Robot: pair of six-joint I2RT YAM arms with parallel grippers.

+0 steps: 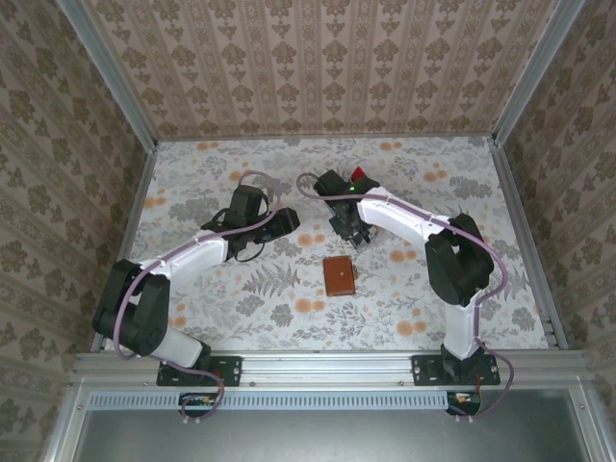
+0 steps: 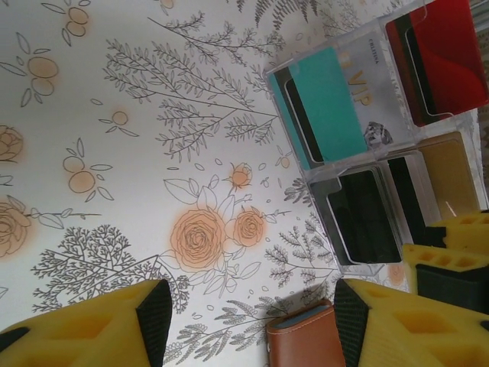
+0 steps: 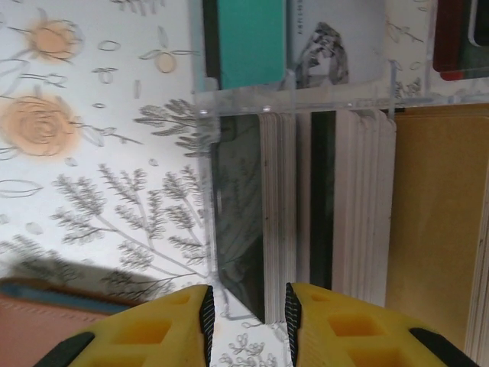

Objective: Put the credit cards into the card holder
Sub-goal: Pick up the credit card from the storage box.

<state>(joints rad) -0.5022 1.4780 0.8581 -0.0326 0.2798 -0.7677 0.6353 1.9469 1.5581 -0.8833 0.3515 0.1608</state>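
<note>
The credit cards (image 3: 359, 206) stand packed on edge in the clear rack (image 3: 306, 95) on the desk (image 1: 433, 183), my right gripper (image 3: 248, 306) with jaws part open above it, not yet around a card (image 3: 238, 199); packed so tight, I risk lifting two or tipping the rack. My left gripper (image 2: 252, 321) hangs jaws part open over the card holder (image 2: 306, 344): its wrist view catches one corner, the top view shows it whole, seemingly folded shut
</note>
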